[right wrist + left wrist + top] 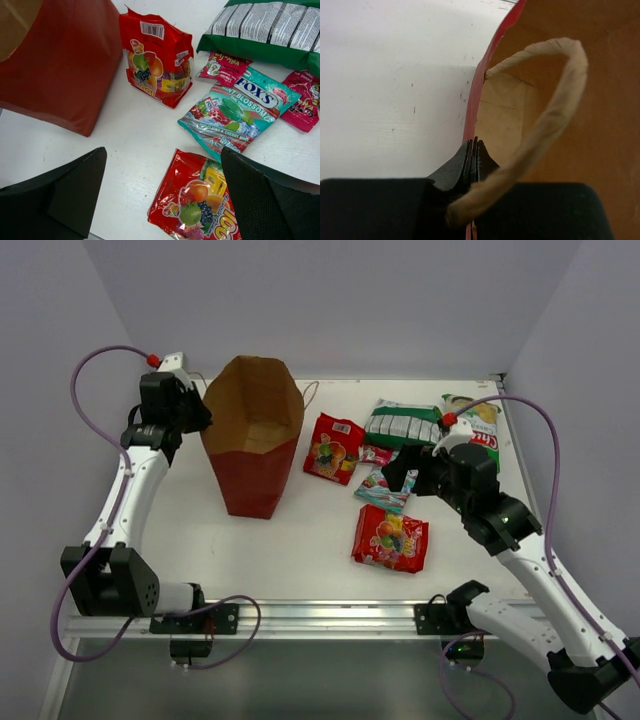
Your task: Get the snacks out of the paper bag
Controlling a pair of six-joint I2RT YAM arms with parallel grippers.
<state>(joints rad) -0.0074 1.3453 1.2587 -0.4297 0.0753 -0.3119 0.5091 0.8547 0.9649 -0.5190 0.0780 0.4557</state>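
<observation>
The reddish-brown paper bag (252,440) stands upright and open at the left middle; its tan inside looks empty. My left gripper (197,403) is shut on the bag's left rim (476,112), with the twine handle (547,120) looping over it. On the table lie two red candy bags (334,448) (390,537), a teal packet (385,489), a green-white striped multipack (404,425), a green chip bag (478,425) and small red wrappers (374,454). My right gripper (407,469) is open and empty above the teal packet (237,110) and the near candy bag (197,205).
White walls close in the table at the back and both sides. A metal rail (320,615) runs along the near edge. The bag's other side (60,60) fills the upper left of the right wrist view.
</observation>
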